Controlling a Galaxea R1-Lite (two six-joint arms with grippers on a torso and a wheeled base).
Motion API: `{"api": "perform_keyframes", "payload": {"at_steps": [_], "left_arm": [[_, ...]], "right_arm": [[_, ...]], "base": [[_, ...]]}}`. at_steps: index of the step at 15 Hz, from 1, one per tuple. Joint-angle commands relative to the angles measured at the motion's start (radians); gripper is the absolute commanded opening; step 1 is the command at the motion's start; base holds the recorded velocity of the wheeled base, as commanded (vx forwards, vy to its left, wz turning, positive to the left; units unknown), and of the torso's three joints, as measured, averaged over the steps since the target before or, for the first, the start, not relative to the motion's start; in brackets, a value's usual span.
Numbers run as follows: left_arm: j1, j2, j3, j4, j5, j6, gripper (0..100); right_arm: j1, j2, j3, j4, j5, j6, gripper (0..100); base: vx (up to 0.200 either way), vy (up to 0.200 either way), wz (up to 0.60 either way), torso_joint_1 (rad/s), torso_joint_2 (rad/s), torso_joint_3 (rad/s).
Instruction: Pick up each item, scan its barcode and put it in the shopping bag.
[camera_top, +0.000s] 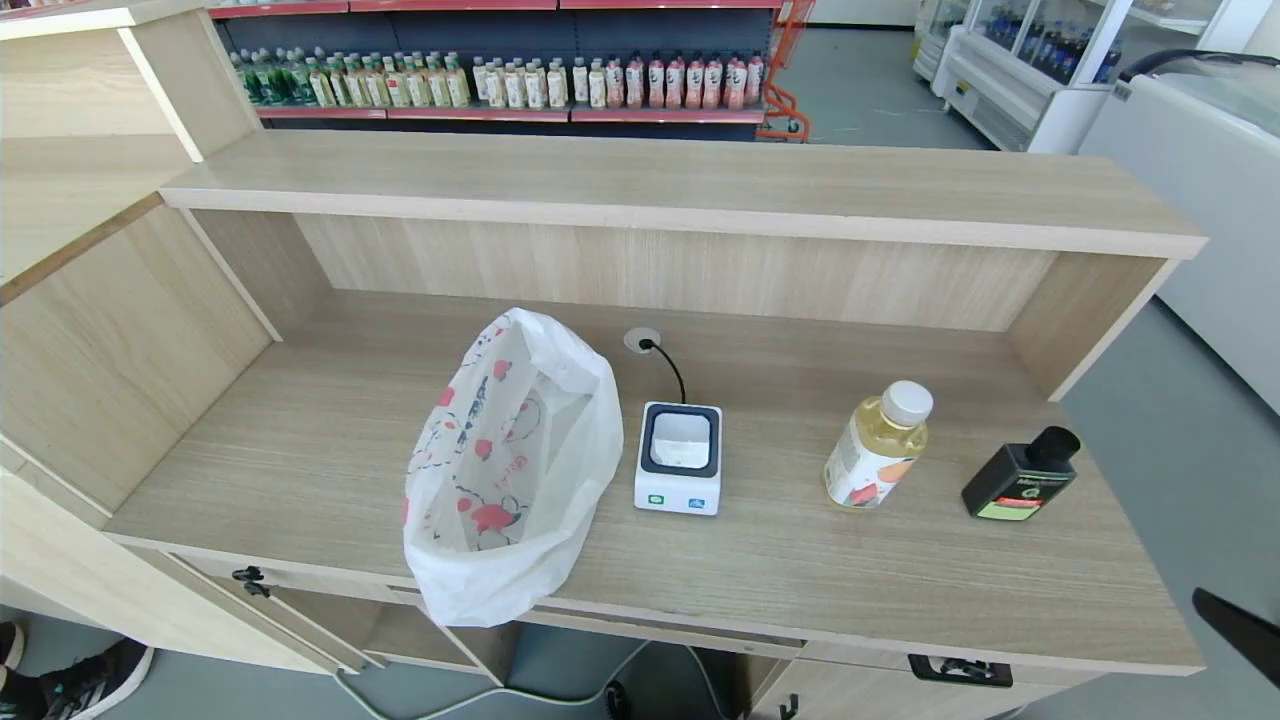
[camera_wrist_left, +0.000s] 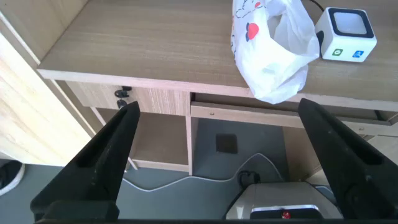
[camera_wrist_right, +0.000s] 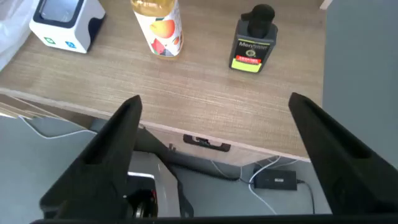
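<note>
A white shopping bag (camera_top: 510, 470) with red prints stands open at the counter's front left, its bottom hanging over the edge (camera_wrist_left: 273, 56). To its right sits a white barcode scanner (camera_top: 679, 457) (camera_wrist_left: 348, 31) (camera_wrist_right: 61, 23). Further right stands a yellow drink bottle (camera_top: 878, 447) (camera_wrist_right: 159, 28) with a white cap, then a black bottle (camera_top: 1021, 475) (camera_wrist_right: 252, 40) with a green and red label. My left gripper (camera_wrist_left: 217, 155) is open, held low in front of the counter below the bag. My right gripper (camera_wrist_right: 217, 155) is open too, off the counter's front right corner.
The wooden counter (camera_top: 780, 560) has a raised back shelf (camera_top: 680, 185) and side walls. Drawers with black handles (camera_top: 958, 670) (camera_wrist_right: 202, 142) run under its front edge. Cables lie on the floor (camera_wrist_right: 273, 180). Store shelves of bottles (camera_top: 500, 80) stand behind.
</note>
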Motion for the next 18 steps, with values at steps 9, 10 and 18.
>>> {"api": "perform_keyframes", "payload": {"at_steps": [9,10,18], "left_arm": [[0.000,0.000,0.000,0.000,0.000,-0.001,100],[0.000,0.000,0.000,0.000,0.000,-0.001,100],[0.000,0.000,0.000,0.000,0.000,0.001,100]], "right_arm": [[0.337,0.928,0.045,-0.911,-0.093,0.129,100],[0.340,0.956,0.039,-0.926,-0.112,0.120,100],[0.331,1.099,-0.003,-1.055,-0.176,0.071,100]], "base": [[0.000,0.000,0.00,0.000,0.00,0.000],[0.000,0.000,0.00,0.000,0.00,0.000],[0.000,0.000,0.00,0.000,0.00,0.000]]}}
